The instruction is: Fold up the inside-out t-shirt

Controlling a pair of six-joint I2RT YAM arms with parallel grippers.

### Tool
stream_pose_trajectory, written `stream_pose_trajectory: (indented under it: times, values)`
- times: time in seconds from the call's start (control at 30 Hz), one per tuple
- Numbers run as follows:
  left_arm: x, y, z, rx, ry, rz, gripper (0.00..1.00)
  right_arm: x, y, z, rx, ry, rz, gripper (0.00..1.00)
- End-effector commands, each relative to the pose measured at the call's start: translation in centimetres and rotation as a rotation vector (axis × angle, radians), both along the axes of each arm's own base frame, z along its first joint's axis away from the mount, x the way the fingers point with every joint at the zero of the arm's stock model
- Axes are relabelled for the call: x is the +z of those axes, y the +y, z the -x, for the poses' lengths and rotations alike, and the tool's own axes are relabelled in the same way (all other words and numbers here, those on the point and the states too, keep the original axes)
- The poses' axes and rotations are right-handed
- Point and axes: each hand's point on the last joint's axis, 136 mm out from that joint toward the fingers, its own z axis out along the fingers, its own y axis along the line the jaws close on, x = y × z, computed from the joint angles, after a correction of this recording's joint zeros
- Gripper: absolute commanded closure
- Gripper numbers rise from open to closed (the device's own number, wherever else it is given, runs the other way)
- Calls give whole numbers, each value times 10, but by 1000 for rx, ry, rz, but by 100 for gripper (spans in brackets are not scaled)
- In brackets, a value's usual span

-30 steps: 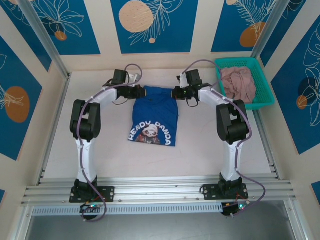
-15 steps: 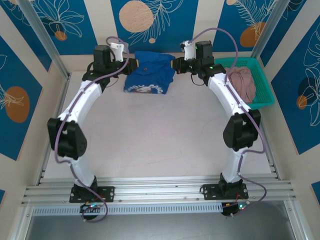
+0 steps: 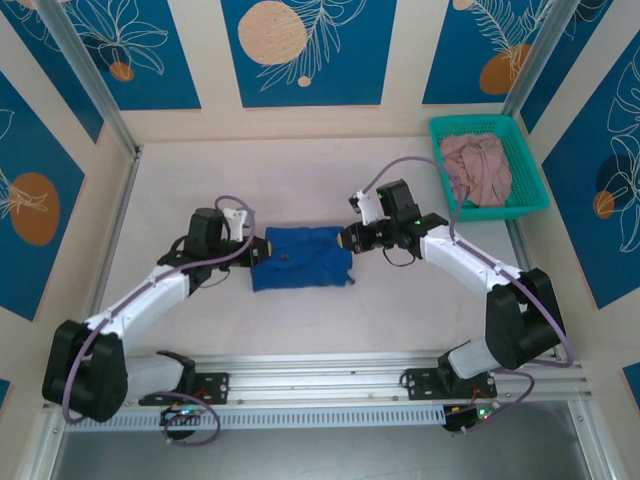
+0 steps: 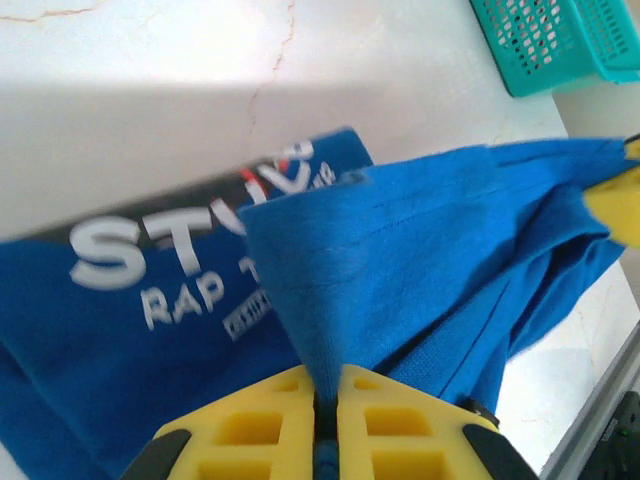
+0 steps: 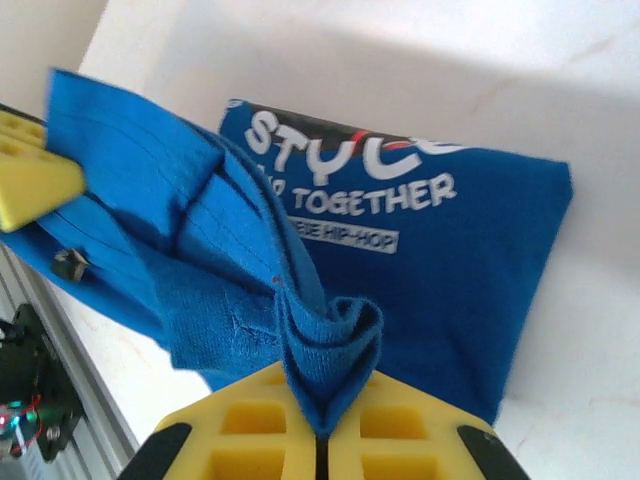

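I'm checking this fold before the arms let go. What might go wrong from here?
1. The left gripper and the right gripper each pinch just a narrow bunch of the t-shirt, so the cloth may slip out.
2. The held layer hangs creased above the printed layer lying on the table, so it may land wrinkled or skewed.
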Motion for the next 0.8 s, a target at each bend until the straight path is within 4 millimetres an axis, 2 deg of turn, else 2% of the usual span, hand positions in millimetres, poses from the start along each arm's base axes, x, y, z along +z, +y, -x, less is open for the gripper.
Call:
stream_pose_trajectory:
  times: [0.0, 0.2, 0.33, 0.4, 0.43, 0.53, 0.6, 0.67, 0.73, 0.77]
  values:
    - [-4, 12, -11, 96, -3, -18, 100, 1, 1, -10, -41, 12, 0, 100]
    - [-57, 36, -31, 212, 137, -206, 100, -31, 16, -45, -43, 100, 67, 100]
    - [-87, 44, -37, 252, 231, -267, 100, -62, 30, -60, -32, 182, 120, 100]
    - [-104, 54, -41, 288, 263, -324, 95, -79, 34, -69, -40, 218, 158, 100]
    - [-110, 57, -43, 297, 278, -342, 91, -87, 33, -73, -48, 242, 178, 97]
    - [-115, 67, -51, 309, 285, -416, 64, -95, 27, -87, -73, 245, 250, 83]
    - [-99, 73, -56, 316, 243, -452, 51, -81, 24, -95, -82, 215, 252, 71]
    - [-81, 75, -56, 319, 192, -443, 40, -62, 20, -97, -87, 181, 234, 64]
    - [-71, 76, -47, 311, 175, -426, 25, -48, 14, -94, -94, 154, 230, 58]
    - [-69, 76, -41, 309, 182, -409, 16, -41, 12, -91, -95, 137, 228, 51]
